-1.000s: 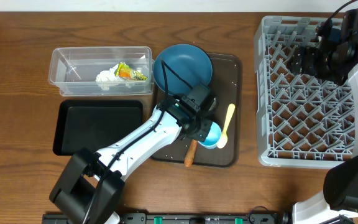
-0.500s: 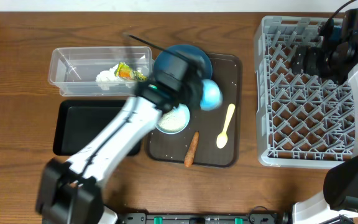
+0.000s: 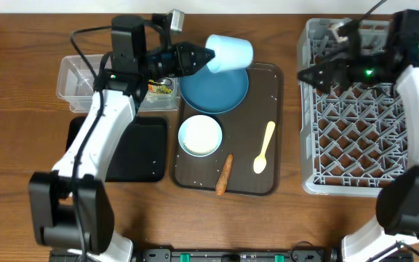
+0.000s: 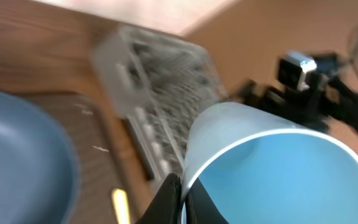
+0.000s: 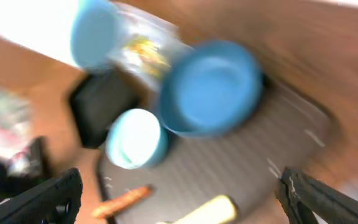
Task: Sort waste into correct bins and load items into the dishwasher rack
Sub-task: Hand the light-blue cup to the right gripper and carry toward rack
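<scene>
Just changed: our left gripper (image 3: pixel 208 55) is up off the tray (image 3: pixel 271 73) with the cup (image 3: pixel 231 52). A second ago it was down low beside the spoon (image 3: pixel 262 148).
Cup now: it is in the air over the far rim of the big bowl (image 3: pixel 213 91), tipped on its side with its base toward the rack (image 3: pixel 355 145).
Left fingers: they are pinched narrow on the cup's wall at the rim (image 4: pixel 168 198).
Right gripper: it (image 3: pixel 305 75) has swung out from over the rack toward the tray, its fingers spread wide with nothing between them.
Meaning: we read this as a handover taking shape, with the cup bound for the rack. Cup and right gripper are still well apart.
Uncovered: with the left arm gone from the tray, we see the white bowl (image 3: pixel 200 136) whole, and the stick (image 3: pixel 224 175) waits beside it.
Left wrist only: we look straight into the cup (image 4: pixel 272 168), and its inside is bare. The right arm shows beyond it, facing us, which the overhead flattens.
Right wrist only: the view is blurred, but we catch the cup (image 5: pixel 95 31) from the receiving side, high at upper left. Both bowls, the stick and the spoon lie below, and its own fingers (image 5: pixel 48 198) sit out at the lower corners.
Overhead only: it gives us the gap between the two grippers.
</scene>
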